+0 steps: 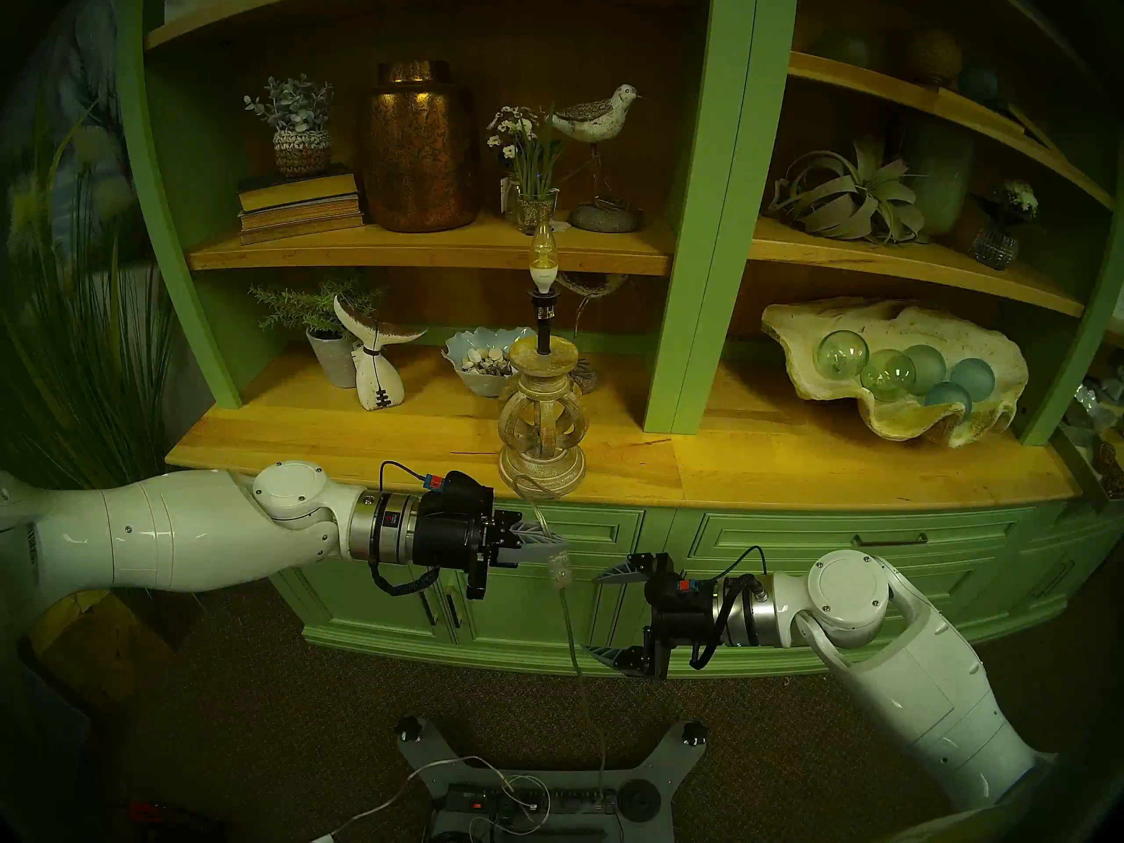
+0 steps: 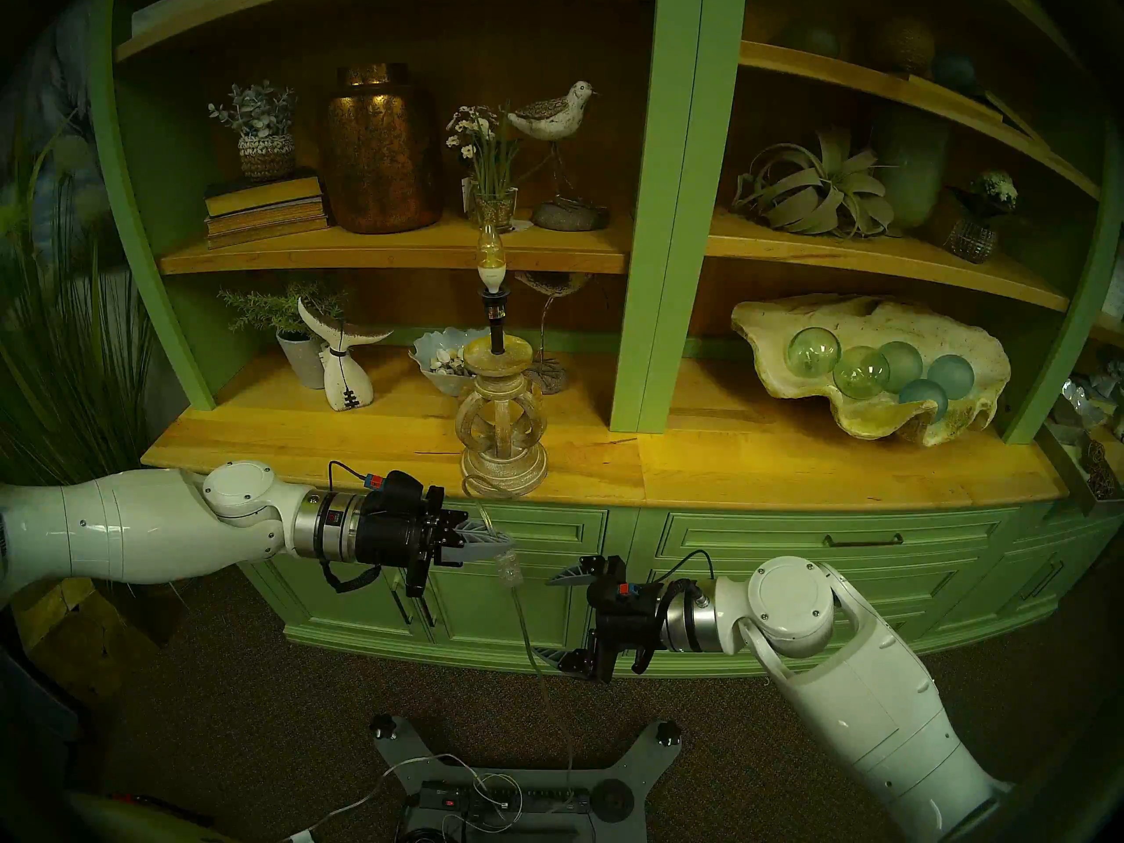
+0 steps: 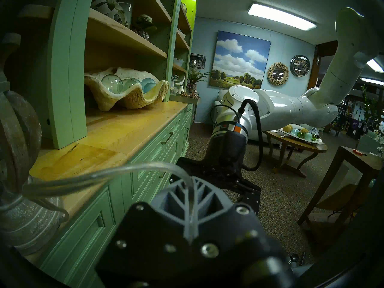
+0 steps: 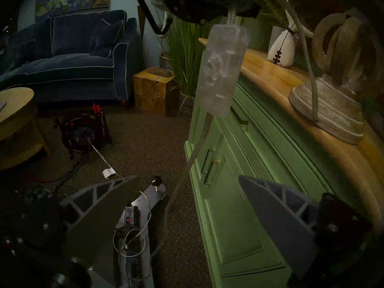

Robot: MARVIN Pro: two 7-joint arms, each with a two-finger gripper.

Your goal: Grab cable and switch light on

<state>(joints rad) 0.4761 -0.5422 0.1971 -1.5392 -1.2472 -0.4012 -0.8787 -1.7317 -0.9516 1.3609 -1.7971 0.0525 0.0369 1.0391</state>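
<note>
Copper jar point(image 1: 419, 148), bird figure point(image 1: 599, 116), shelves

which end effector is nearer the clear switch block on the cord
Left. The left end effector is shut on the cable just above the switch block; the right end effector hangs open beside it, apart.
</note>
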